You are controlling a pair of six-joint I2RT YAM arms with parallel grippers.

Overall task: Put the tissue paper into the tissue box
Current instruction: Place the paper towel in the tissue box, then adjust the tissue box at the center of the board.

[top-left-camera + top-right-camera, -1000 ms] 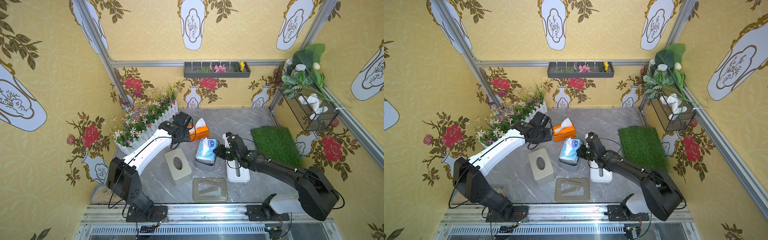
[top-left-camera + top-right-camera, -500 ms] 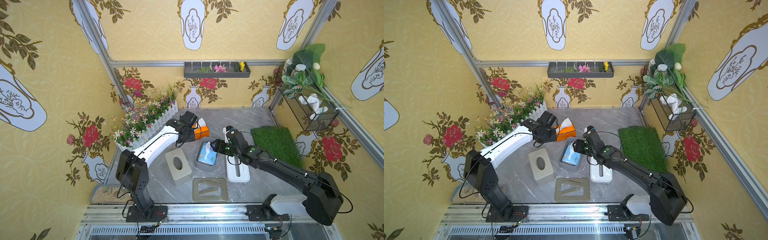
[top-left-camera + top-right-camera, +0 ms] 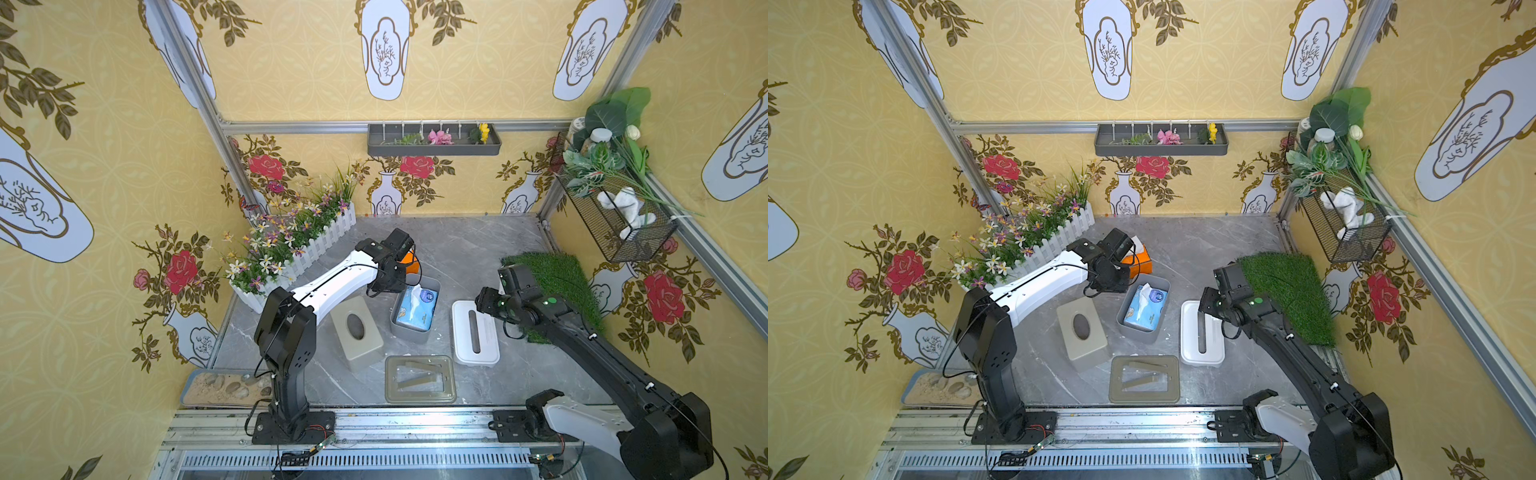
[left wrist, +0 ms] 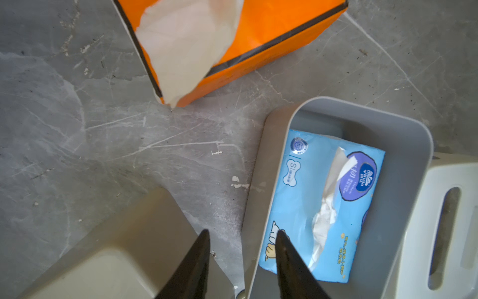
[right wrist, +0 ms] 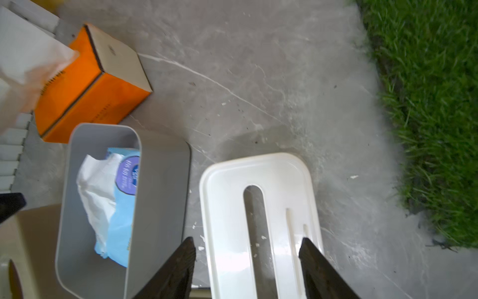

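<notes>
**Tabletop, packing stage.** The blue tissue pack lies flat inside the open grey box at mid-table, with a white sheet pulled up through its slit. It sits toward the box's far end, and its long axis runs near–far, along the box's own.

The white slotted lid lies flat on the table just right of the box, with a strip of bare table between them. Its long axis also runs near–far.

- **Right gripper**: the jaws are spread wide and empty above the lid's far end. One fingertip is over the gap between lid and box, the other over the lid's right half.
- **Left gripper**: the jaws are apart and hold nothing. It is poised over the box's left wall, whose rim passes between the fingers in the wrist view.

**Judgement:** the pack appears placed, so closing the box is what remains. The lid lies directly beneath the right gripper — plainly the nearer arm. It would need only a short carry leftward, without a turn, since the two long axes are roughly parallel.
</notes>
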